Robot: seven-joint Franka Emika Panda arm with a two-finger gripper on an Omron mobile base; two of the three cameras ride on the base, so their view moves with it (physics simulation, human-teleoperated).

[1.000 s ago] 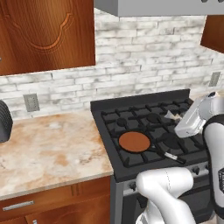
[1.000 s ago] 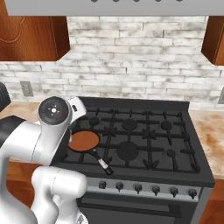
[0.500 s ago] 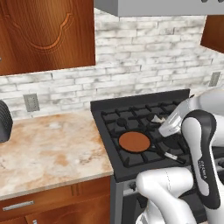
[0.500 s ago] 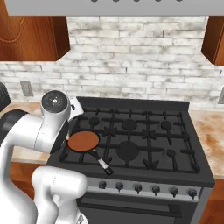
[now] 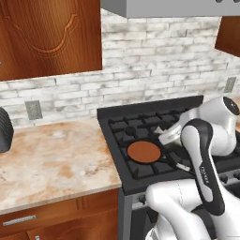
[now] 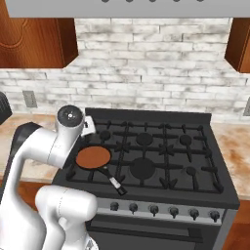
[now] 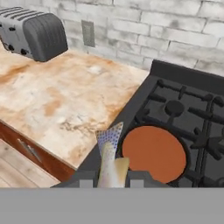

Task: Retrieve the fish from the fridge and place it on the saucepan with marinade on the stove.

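At the bottom centre of the hand view, the jaws of the gripper [image 7: 112, 183] are clamped on the fish [image 7: 110, 159], a slender speckled shape with a yellowish body and a pale fanned tail pointing up the frame. Just to its right sits the saucepan with marinade [image 7: 154, 153], a shallow round black pan with a smooth orange-brown inside; the fish tail hangs just beside its left rim, over the edge of the stove [image 7: 183, 109]. The stove is black, with ridged grates and round burners, and fills the right half of that view. In the right base view the pan's long black handle [image 6: 111, 178] runs toward the lower right, above a row of dark knobs [image 6: 163, 210] on the front. Left of the stove lies a mottled beige and rust stone worktop [image 7: 57, 100]. Farther back, at upper left, stands a dark grey ribbed toaster [image 7: 33, 33]. Behind everything rises a pale brick wall [image 7: 144, 22] with a grey outlet [image 7: 88, 33], and glossy brown wood cabinets [image 5: 49, 37] above.
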